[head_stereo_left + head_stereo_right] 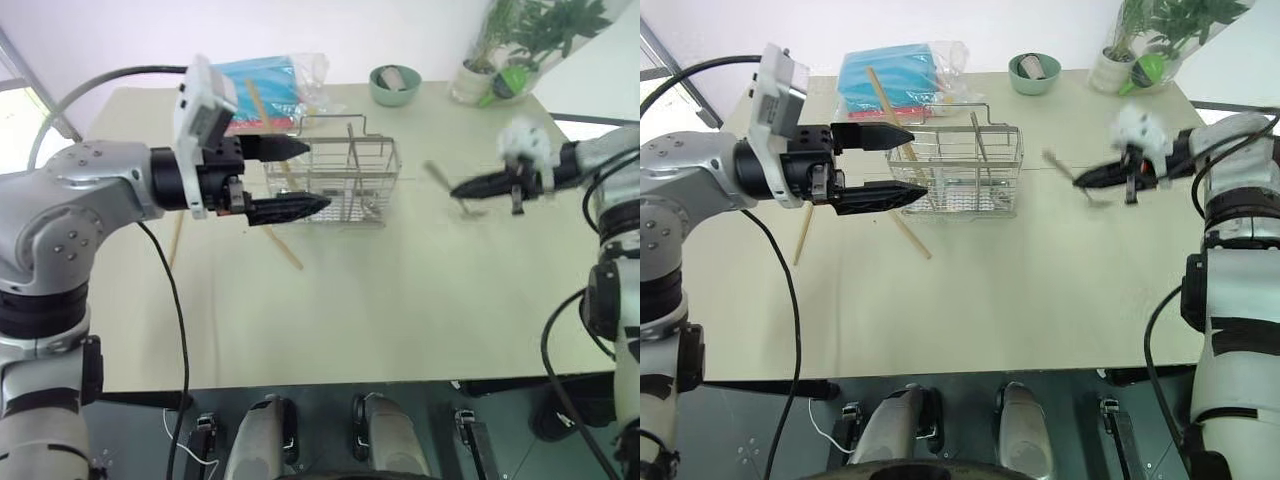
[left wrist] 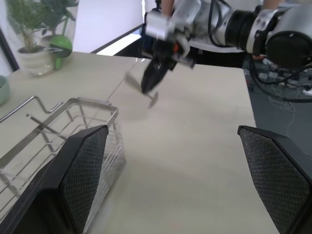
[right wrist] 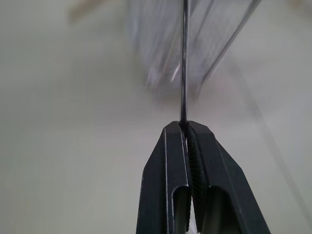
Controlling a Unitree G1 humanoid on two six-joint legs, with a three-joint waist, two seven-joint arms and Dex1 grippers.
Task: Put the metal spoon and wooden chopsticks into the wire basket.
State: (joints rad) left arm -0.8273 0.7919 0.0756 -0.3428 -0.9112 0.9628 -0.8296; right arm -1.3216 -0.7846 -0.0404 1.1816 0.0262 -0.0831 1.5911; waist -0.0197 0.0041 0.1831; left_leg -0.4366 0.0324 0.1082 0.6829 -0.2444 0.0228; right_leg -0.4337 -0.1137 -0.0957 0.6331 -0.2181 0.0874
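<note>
The wire basket [image 1: 345,185] stands on the table left of centre, with a wooden chopstick [image 1: 980,138] leaning upright inside it. Other wooden chopsticks lie on the table: one [image 1: 283,247] in front of the basket, one [image 1: 803,235] at the far left. My left gripper [image 1: 315,176] is open and hangs level just left of the basket, holding nothing. To the right of the basket, my right gripper [image 1: 457,189] is shut on the metal spoon [image 2: 152,99] above the table. The spoon's handle [image 3: 184,58] sticks out from the closed fingertips.
A blue packet in clear wrap [image 1: 255,85] lies behind the basket. A small green bowl [image 1: 395,85] and potted plants [image 1: 500,50] stand at the far right edge of the table [image 1: 400,320].
</note>
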